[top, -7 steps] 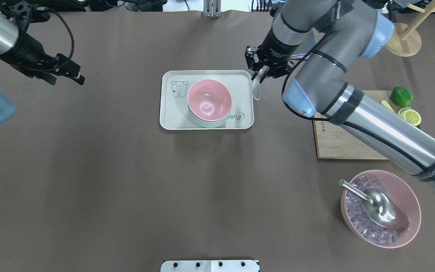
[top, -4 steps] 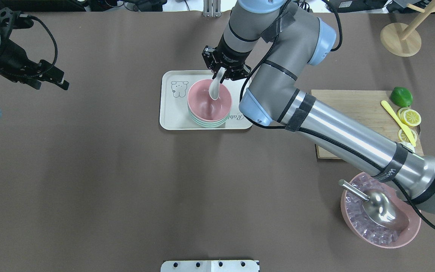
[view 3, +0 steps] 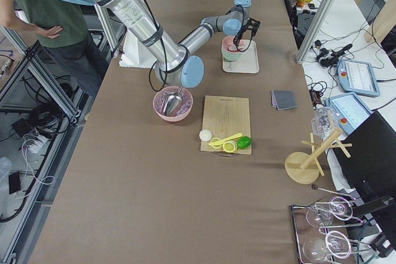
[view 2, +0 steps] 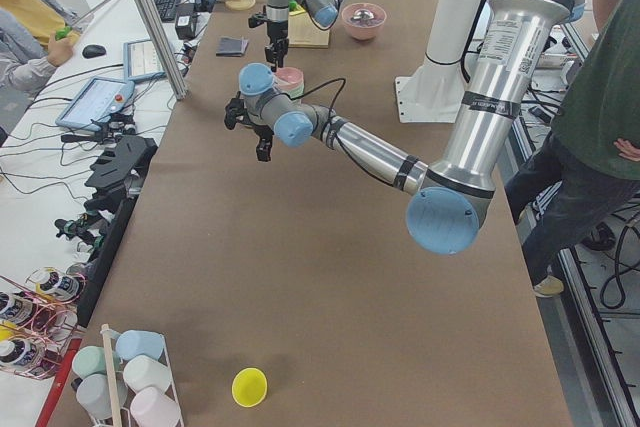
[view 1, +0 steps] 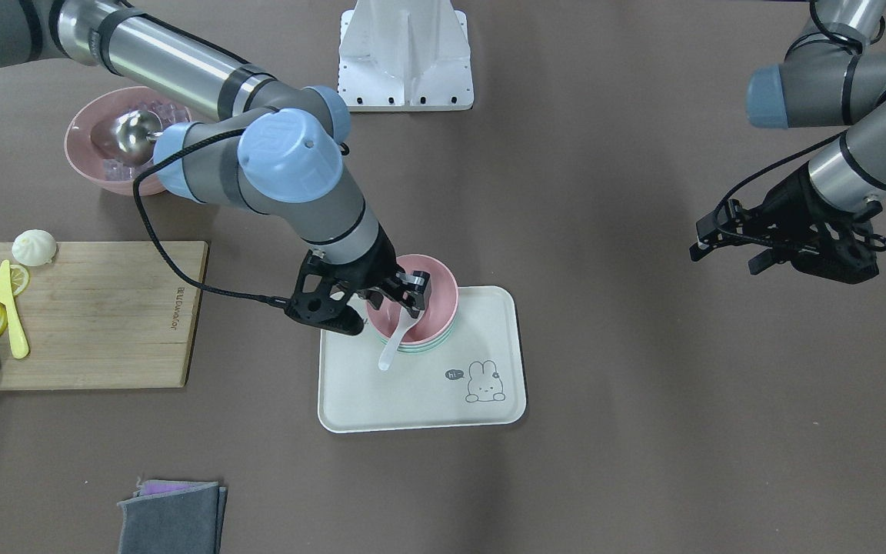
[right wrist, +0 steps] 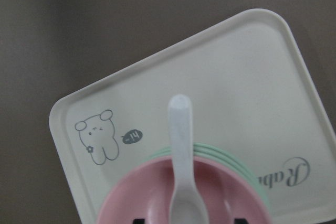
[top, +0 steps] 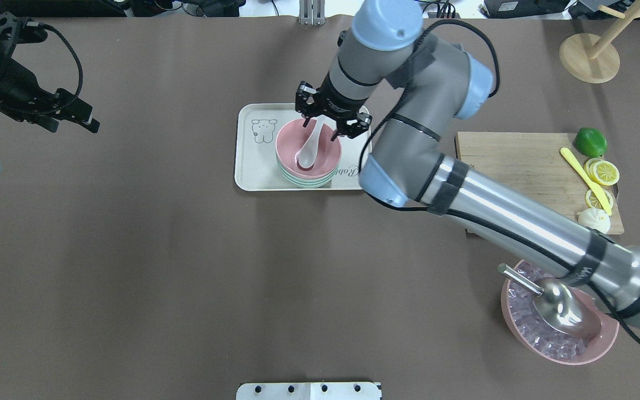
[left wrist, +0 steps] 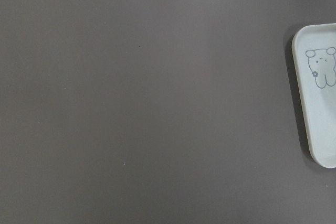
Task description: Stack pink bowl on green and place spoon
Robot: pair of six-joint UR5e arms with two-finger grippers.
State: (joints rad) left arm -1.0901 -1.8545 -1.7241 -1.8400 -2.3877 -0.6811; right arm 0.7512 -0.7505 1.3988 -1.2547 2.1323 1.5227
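Observation:
The pink bowl [top: 314,145] sits stacked on the green bowl [top: 304,181] on the white tray [top: 253,166]. The white spoon [top: 310,147] lies in the pink bowl, its handle leaning over the far rim; it also shows in the right wrist view [right wrist: 181,161]. My right gripper [top: 326,123] hovers over the bowl's far rim, open, its jaws on either side of the spoon handle and apart from it. In the front view the right gripper [view 1: 389,304] stands over the spoon [view 1: 393,338]. My left gripper [top: 78,115] is open and empty, far to the left of the tray.
A wooden cutting board [top: 520,161] with a lime [top: 591,142], lemon slices, a yellow knife and a white bun lies at the right. A pink bowl of ice [top: 603,339] with a metal scoop [top: 559,305] stands at front right. A grey cloth [view 1: 170,515] lies on the operators' side.
My right gripper carried the spoon left from the tray's edge to over the pink bowl, then opened; the spoon now rests in the bowl. My left arm drew back slightly left.

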